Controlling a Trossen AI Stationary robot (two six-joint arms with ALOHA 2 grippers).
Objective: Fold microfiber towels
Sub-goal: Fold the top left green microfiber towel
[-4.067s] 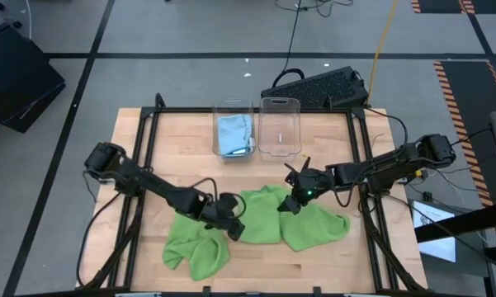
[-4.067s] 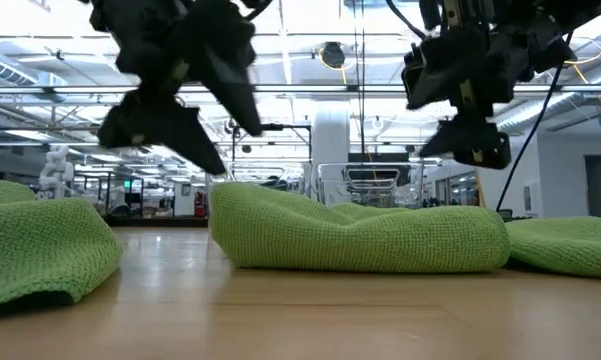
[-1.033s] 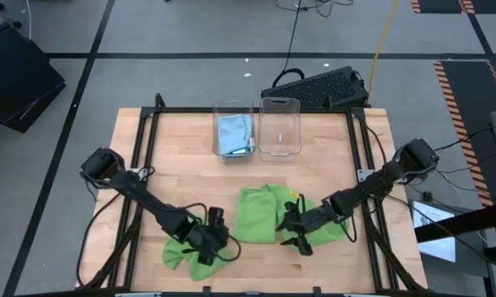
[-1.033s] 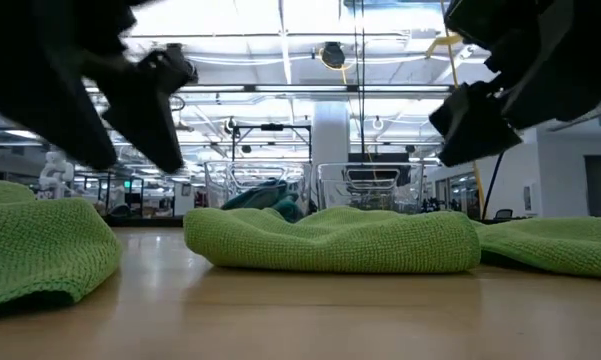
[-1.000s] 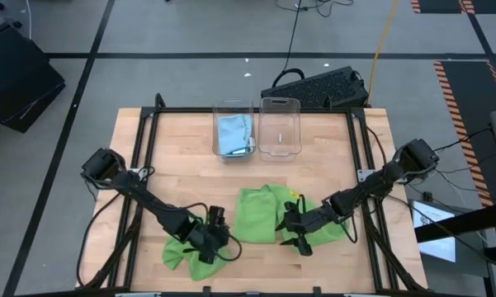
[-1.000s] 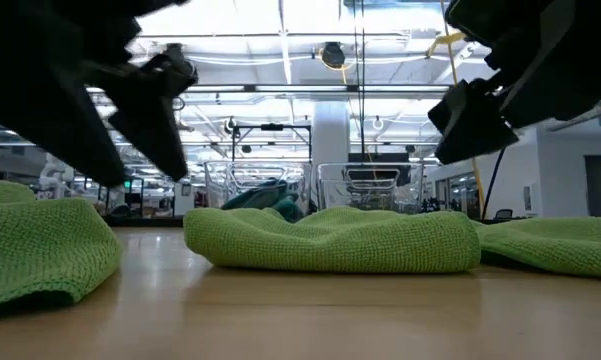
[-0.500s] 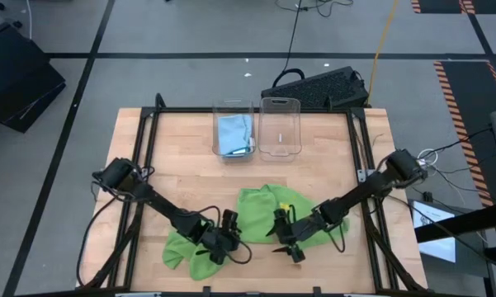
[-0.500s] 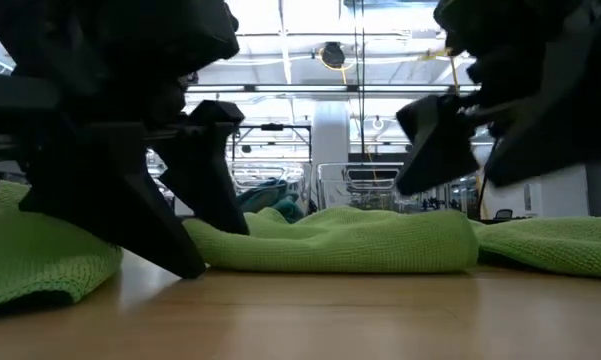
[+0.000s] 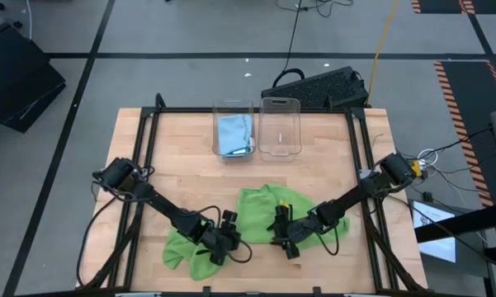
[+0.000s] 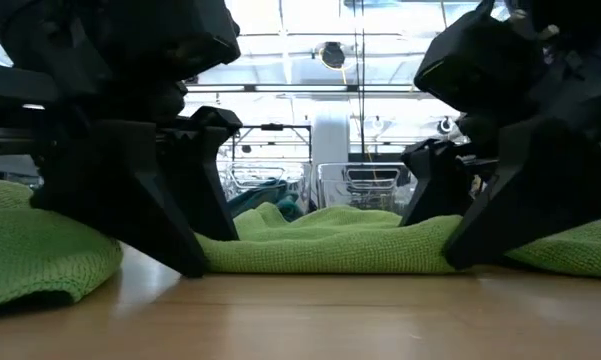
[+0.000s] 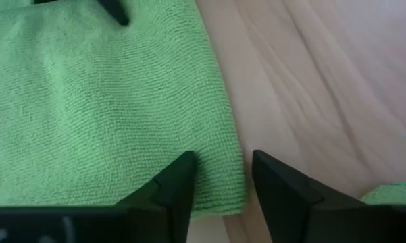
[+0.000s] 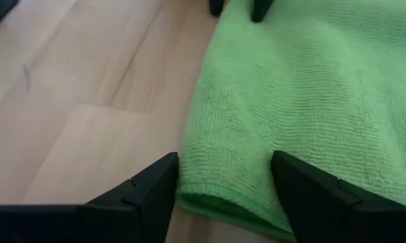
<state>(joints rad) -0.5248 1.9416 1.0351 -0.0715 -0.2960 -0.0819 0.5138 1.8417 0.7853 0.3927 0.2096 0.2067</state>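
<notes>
While both grippers' fingers straddle its near corners unclosed, the green towel [image 9: 268, 213] lies flat, near-square.

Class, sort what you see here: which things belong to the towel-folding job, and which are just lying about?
Part of the job:
- middle green towel
- second green towel
- blue towel in a bin
- left claw and right claw, each at a near corner of the middle towel

Lying about:
- empty bin
- black case with a handle
</notes>
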